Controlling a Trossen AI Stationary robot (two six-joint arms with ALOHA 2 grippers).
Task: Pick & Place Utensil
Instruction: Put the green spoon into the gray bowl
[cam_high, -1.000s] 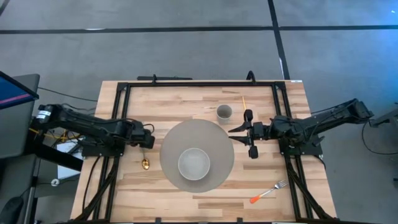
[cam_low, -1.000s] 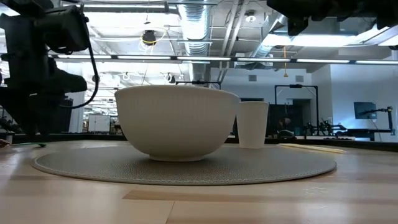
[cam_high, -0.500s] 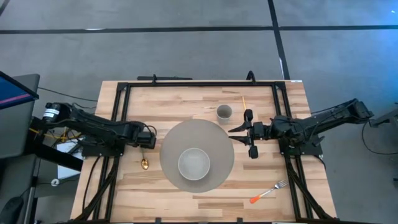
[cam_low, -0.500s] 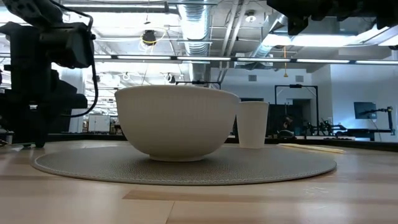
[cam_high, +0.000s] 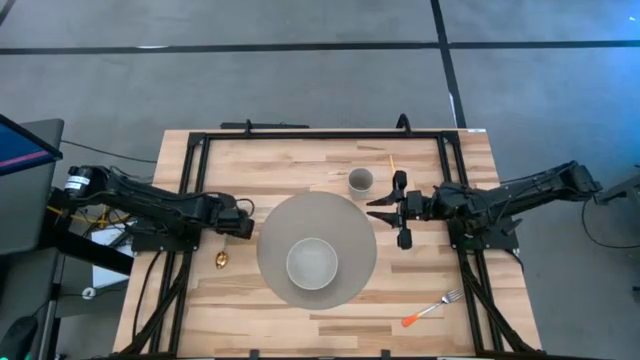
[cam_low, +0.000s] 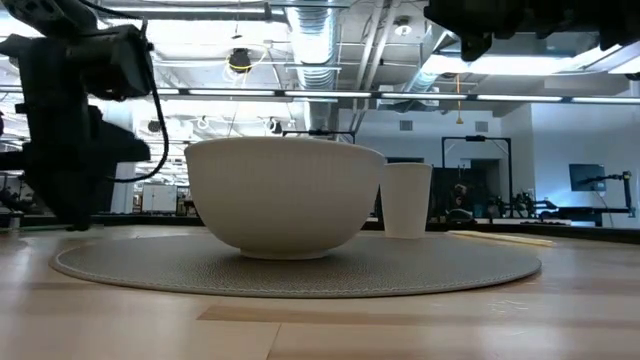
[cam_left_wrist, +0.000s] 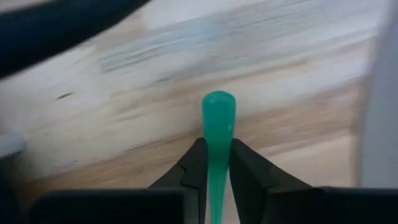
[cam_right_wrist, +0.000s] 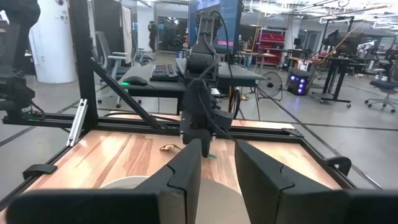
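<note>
The utensil is a spoon with a green handle (cam_left_wrist: 218, 115) and a gold bowl (cam_high: 221, 261). It lies at the table's left, beside the round grey mat (cam_high: 345, 215). My left gripper (cam_high: 238, 230) (cam_left_wrist: 218, 152) stands over it, shut on the handle. A white bowl (cam_high: 312, 263) sits on the mat. My right gripper (cam_high: 401, 212) (cam_right_wrist: 217, 155) hovers open over the mat's right edge, near the white cup (cam_high: 360, 181), with nothing between its fingers. My left gripper pinches the spoon's green handle (cam_left_wrist: 217, 146) between its two fingers (cam_left_wrist: 196, 165), close to the handle's free end. The rounded end (cam_left_wrist: 218, 106) sticks out past the fingertips. The fingers come from above. The gold bowl lies toward the table's near edge; I cannot tell whether it is lifted.
A fork with an orange handle (cam_high: 432, 308) lies near the table's front right. A thin orange stick (cam_high: 392, 163) lies beyond the cup. A black frame (cam_high: 300, 134) runs around the table's edges. Bare wood shows at the front left.
My left gripper has come down onto the spoon and shut on its green handle. The spoon's gold bowl has slid a little toward the table's left edge.
</note>
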